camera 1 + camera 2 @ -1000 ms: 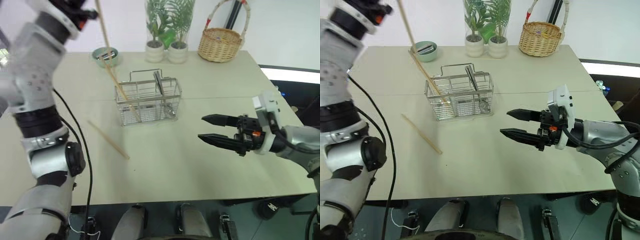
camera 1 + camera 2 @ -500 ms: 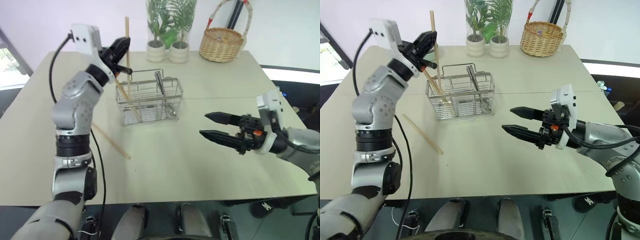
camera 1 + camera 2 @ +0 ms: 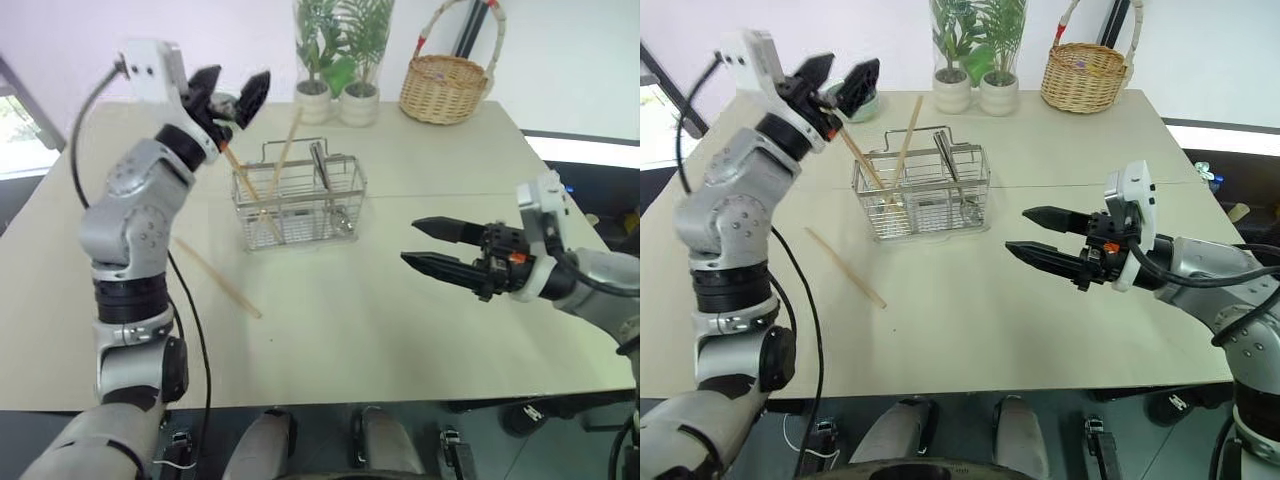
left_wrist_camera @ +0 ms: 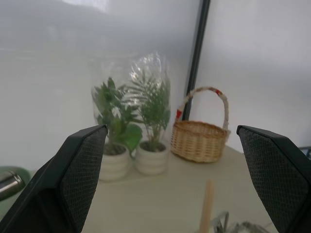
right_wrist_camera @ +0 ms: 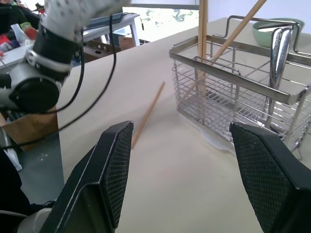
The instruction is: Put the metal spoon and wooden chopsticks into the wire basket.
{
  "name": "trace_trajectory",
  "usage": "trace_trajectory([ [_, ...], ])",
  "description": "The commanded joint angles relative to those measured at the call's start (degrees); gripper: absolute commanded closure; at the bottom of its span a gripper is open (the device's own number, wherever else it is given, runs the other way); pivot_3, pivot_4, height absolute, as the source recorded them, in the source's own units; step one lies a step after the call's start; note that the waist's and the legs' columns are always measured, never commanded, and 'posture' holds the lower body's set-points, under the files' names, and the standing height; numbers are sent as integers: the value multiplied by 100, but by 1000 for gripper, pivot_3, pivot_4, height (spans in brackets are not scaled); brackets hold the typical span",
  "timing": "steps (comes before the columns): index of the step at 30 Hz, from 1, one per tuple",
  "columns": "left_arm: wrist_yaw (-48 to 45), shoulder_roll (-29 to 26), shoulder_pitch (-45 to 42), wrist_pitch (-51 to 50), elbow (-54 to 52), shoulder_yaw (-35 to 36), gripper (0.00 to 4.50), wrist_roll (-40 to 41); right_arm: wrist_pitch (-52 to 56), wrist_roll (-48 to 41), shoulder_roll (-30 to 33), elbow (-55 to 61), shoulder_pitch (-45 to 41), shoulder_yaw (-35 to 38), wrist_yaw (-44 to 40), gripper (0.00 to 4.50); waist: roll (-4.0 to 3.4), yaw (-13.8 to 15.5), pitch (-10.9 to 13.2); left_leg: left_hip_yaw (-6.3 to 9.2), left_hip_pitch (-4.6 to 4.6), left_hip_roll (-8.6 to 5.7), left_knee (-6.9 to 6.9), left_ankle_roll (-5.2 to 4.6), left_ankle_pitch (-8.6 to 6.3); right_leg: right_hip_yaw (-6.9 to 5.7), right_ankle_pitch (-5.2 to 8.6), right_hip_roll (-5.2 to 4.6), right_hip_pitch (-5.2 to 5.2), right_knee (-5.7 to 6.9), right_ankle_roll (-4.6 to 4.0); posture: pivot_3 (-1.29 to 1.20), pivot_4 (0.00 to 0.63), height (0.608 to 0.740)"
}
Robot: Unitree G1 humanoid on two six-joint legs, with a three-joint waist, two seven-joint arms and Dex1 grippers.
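Note:
The wire basket (image 3: 300, 205) stands mid-table. The metal spoon (image 3: 318, 165) is inside it, handle up. Two wooden chopsticks lean in its left part: one (image 3: 285, 150) tilts to the right, the other (image 3: 248, 188) to the left. A third chopstick (image 3: 220, 282) lies flat on the table in front of the basket to the left. My left gripper (image 3: 232, 95) hangs open above the basket's back left corner, holding nothing. Open and empty too, my right gripper (image 3: 410, 242) hovers to the right of the basket, pointing at it.
At the back of the table stand a round wicker basket (image 3: 440, 90) and two potted plants (image 3: 340, 60). A green bowl (image 5: 277, 26) sits behind the wire basket. The table's right edge (image 3: 590, 240) runs close under my right arm.
My left gripper came down over the basket, opened and let go of its chopstick, which now leans inside the basket. The right gripper has not moved.

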State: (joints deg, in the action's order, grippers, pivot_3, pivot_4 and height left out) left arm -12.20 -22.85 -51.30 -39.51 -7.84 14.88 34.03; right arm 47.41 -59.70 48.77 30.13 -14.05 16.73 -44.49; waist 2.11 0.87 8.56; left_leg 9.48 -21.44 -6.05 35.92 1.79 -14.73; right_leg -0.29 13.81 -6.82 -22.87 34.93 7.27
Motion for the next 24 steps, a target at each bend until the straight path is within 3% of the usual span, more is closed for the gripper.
trace_trajectory([
  [1, 1178, -184, -693, -959, -313, 622, 38, 117, -145, 92, -34, -68, -143, -93, -121, 1230, -1, -4, 0, 0, 1, -1, -1, -1, -1, 0, 1, 0, 0, 0, 2, 0, 150, 700],
  [6, 3086, -26, -1301, -2572, -310, 1537, 38, -186, -233, 273, -69, -194, -246, -301, -285, 1230, -1, -12, -1, 1, 6, 0, -3, -1, -1, 0, 5, 1, 1, 5, 8, 0, 150, 700],
  [10, 4336, 406, -1505, -3955, -426, 2387, 38, -870, -274, 353, -110, -274, -332, -410, -359, 1230, 1, -7, 0, 0, 8, -1, -2, 0, -1, 0, 5, 3, 0, 9, 10, 0, 150, 700],
  [12, 4813, 953, -1538, -4732, -531, 3060, 38, -1426, -268, 355, -150, -335, -408, -473, -374, 1230, 8, 4, 2, 2, 7, -1, -1, 1, -1, -1, 5, 4, 0, 10, 10, 0, 150, 700],
  [18, 5031, 1858, -1178, -5299, -655, 3536, 38, -2338, -124, 275, -160, -314, -553, -550, -390, 1230, 19, 143, 8, -1, 4, -4, 2, 9, -1, -1, 2, 2, -2, 9, 13, 0, 150, 700],
  [24, 4682, 2082, -795, -5232, -100, 3437, 38, -2778, -21, 179, -47, -112, -434, -510, -531, 1230, 18, 155, 8, -2, 4, -2, 2, 37, -12, -1, 2, 2, -5, 10, 12, 0, 150, 700],
])
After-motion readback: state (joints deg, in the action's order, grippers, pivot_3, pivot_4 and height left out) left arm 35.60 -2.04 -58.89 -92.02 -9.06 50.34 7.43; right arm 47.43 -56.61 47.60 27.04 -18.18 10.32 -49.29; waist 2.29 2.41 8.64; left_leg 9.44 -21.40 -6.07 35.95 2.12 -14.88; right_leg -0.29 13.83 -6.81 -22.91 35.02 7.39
